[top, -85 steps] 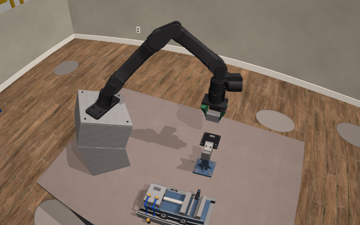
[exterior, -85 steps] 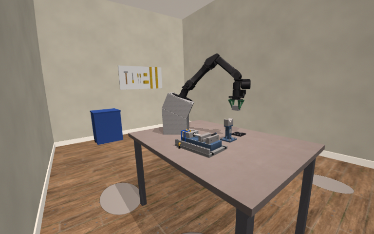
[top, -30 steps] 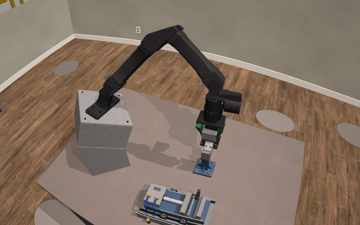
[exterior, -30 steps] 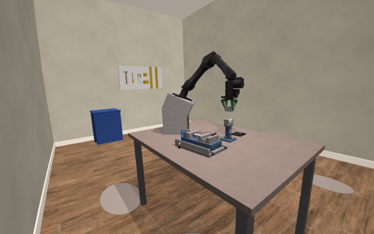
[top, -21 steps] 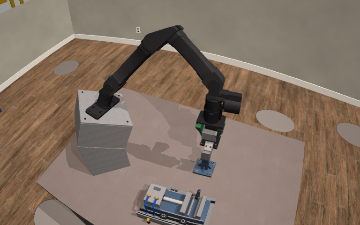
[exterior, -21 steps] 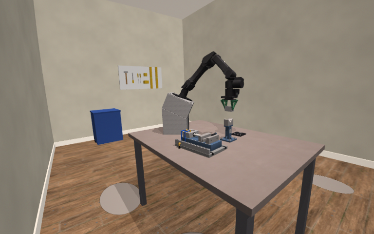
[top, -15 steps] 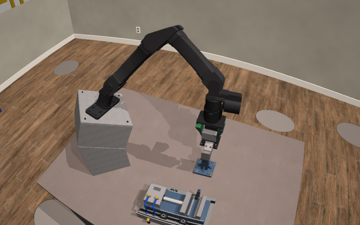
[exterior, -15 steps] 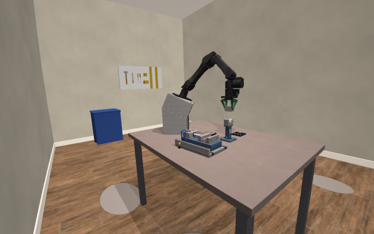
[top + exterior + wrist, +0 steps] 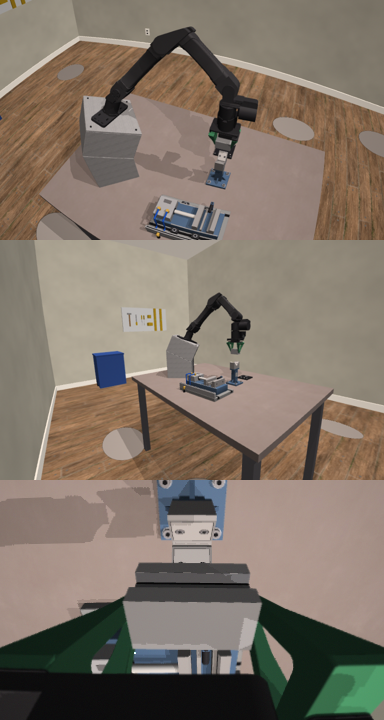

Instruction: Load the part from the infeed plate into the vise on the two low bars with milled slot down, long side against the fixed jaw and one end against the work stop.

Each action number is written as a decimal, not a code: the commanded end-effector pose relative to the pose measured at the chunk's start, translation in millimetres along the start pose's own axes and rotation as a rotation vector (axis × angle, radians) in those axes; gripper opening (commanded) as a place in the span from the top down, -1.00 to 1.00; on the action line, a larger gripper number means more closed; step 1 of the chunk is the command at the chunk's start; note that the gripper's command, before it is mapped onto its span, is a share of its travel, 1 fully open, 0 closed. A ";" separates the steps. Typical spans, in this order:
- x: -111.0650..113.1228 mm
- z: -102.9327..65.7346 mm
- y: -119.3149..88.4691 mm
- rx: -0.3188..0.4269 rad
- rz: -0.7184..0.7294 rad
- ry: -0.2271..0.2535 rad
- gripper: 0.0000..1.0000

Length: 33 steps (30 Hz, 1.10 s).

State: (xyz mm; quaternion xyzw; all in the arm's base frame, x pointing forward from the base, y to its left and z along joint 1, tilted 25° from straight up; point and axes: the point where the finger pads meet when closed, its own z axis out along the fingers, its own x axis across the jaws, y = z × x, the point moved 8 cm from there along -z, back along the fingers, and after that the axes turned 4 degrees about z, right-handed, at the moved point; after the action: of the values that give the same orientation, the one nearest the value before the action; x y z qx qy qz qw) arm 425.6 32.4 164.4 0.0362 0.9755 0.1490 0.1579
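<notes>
Looks like brushed metal on the pedestal (image 9: pixel 109 144) (image 9: pixel 179 365), matt black plastic on the arm (image 9: pixel 203 56) (image 9: pixel 202 315). Shows smooth, dull metal on the block (image 9: pixel 223 143) (image 9: pixel 235 351) (image 9: pixel 192 625), a matt top on the bench (image 9: pixel 269 183) (image 9: pixel 254 415) (image 9: pixel 300 530), grained wood across the floor (image 9: pixel 33 155) (image 9: pixel 84 409).

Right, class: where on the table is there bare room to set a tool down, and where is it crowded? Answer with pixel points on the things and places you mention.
Bare: the stretch right of the vise (image 9: pixel 223 226) (image 9: pixel 220 388) and V-block stand (image 9: pixel 218 178) (image 9: pixel 234 378) in the top view, out to the table's edge; also between the grey pedestal (image 9: pixel 110 144) (image 9: pixel 181 361) and that stand. Crowded: around stand and infeed plate (image 9: pixel 230 154) (image 9: pixel 245 377), under the hand (image 9: pixel 223 143) (image 9: pixel 235 350) (image 9: pixel 192 600).
</notes>
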 end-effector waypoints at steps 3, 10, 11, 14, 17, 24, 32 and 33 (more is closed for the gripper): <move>3.1 -6.0 -5.6 -0.009 0.010 -0.006 1.00; 3.1 -6.0 -5.6 -0.009 0.010 -0.006 1.00; 3.1 -6.0 -5.6 -0.009 0.010 -0.006 1.00; 3.1 -6.0 -5.6 -0.009 0.010 -0.006 1.00; 3.1 -6.0 -5.6 -0.009 0.011 -0.006 1.00; 3.6 -5.8 -5.4 -0.005 0.015 -0.002 1.00; 3.0 -5.9 2.7 0.018 0.005 0.001 1.00; 3.0 -5.9 2.7 0.018 0.005 0.001 1.00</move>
State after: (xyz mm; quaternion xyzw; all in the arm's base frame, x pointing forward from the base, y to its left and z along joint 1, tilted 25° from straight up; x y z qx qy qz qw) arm 425.7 31.8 164.0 0.0382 0.9764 0.1423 0.1582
